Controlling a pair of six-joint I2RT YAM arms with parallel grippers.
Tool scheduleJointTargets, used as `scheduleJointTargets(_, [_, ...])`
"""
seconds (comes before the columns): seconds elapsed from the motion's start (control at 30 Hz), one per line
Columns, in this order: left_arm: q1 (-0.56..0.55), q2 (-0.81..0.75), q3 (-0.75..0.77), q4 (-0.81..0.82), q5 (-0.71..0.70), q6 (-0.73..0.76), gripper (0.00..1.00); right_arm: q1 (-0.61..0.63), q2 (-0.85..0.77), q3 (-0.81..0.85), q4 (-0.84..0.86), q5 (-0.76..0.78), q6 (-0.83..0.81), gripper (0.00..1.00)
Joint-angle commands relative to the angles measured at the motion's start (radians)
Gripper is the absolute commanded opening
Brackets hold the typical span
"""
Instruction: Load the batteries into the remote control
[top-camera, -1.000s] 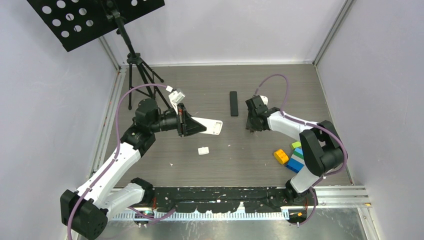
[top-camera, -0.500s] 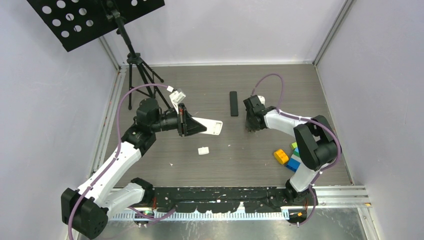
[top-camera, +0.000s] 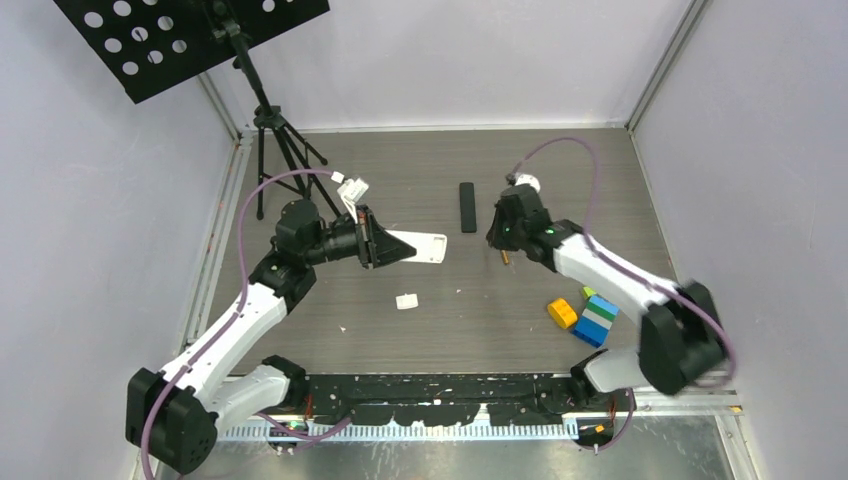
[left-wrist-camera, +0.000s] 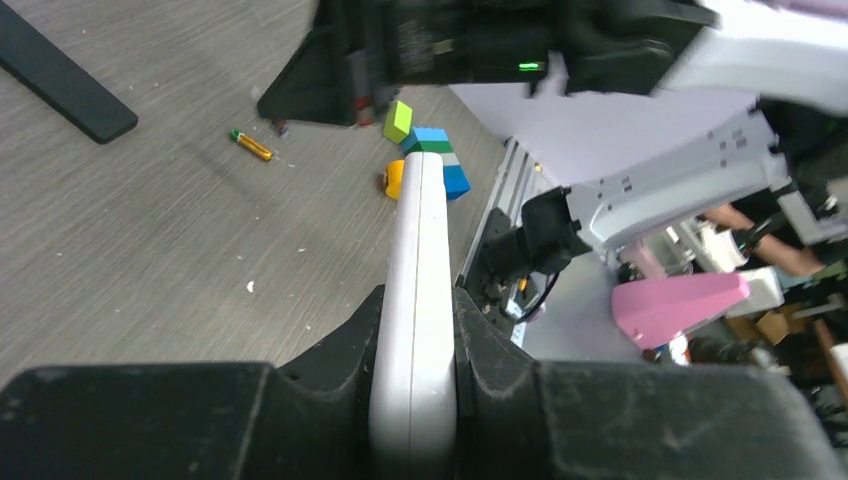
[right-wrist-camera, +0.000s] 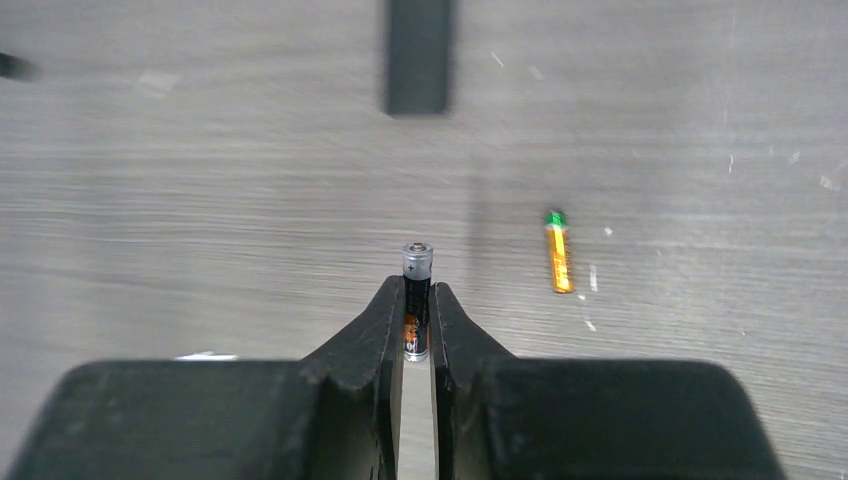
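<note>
Right wrist only, fingers (right-wrist-camera: 380, 345) pinching black battery (right-wrist-camera: 417, 275)

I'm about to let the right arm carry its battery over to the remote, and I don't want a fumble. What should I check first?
1. Grip on the held battery by the right gripper: ok, jaws pinch its lower half, plus end sticking out.
2. Hold on the remote by the left gripper: ok, clamped edge-on above the table.
3. Battery bay open and facing up: ok, the top view shows the bay at the remote's right end.
4. Space between remote and held battery free: ok in the top view.
5. Reach to the second battery: ok, lying loose on the table beside the held one.
</note>
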Motion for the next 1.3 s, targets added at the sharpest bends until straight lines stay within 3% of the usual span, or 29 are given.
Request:
scheduleJointTargets(0.0, [-0.001,0.033,-0.032,0.257,-0.045,-0.218,0.0,0.005,-0.288,-0.003,0.128,-0.086,0.079,0.06])
scheduleJointTargets(0.2, [-0.002,0.092,-0.061,0.493,-0.115,-0.453,0.0,0.048,-0.48,-0.009,0.267,-0.226,0.212,0.05])
scheduleJointTargets(0.4, [-0.003,0.128,-0.063,0.653,-0.132,-0.6,0.0,0.205,-0.486,0.051,0.303,-0.134,0.194,0.06])
scheduleJointTargets(0.7, [-0.005,0.14,-0.062,0.718,-0.149,-0.744,0.0,0.322,-0.398,0.135,0.298,0.043,0.037,0.05])
scheduleJointTargets(1.27, [-0.006,0.143,-0.057,0.749,-0.133,-0.799,0.0,0.357,-0.37,0.113,0.399,0.044,-0.1,0.09])
